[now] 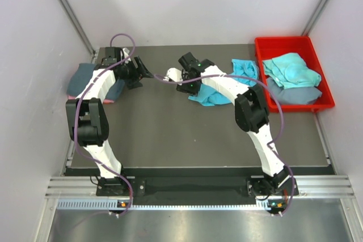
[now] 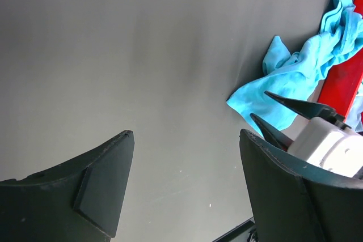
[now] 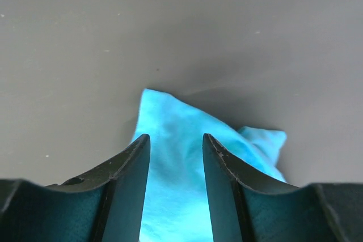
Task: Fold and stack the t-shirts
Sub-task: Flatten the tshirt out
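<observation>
Top view: the right gripper (image 1: 184, 88) sits low over the middle of the dark tabletop (image 1: 170, 134), at the near-left end of a crumpled turquoise t-shirt (image 1: 211, 98); that shirt trails back and right toward the red bin (image 1: 262, 49); the bin holds another turquoise shirt (image 1: 290, 69) lying on a slate shirt (image 1: 295, 94); the left gripper (image 1: 144, 73) hangs over the far-left part of the tabletop, near a pile of slate and pink shirts (image 1: 82, 75) at the left edge.

Left wrist view: the left gripper (image 2: 186, 137) has its fingers spread wide, with only bare tabletop (image 2: 142, 55) between them; the turquoise t-shirt (image 2: 295, 77) lies bunched at the right, reaching the wall of the red bin (image 2: 346, 77); the right gripper (image 2: 272, 114) points its dark fingers over the shirt's near end.

Right wrist view: the right gripper (image 3: 176, 138) has its fingers parted by a narrow gap; the turquoise t-shirt (image 3: 176, 117) shows through that gap and beyond the tips, lying on the tabletop (image 3: 181, 26); whether the fingers touch the cloth cannot be told.
</observation>
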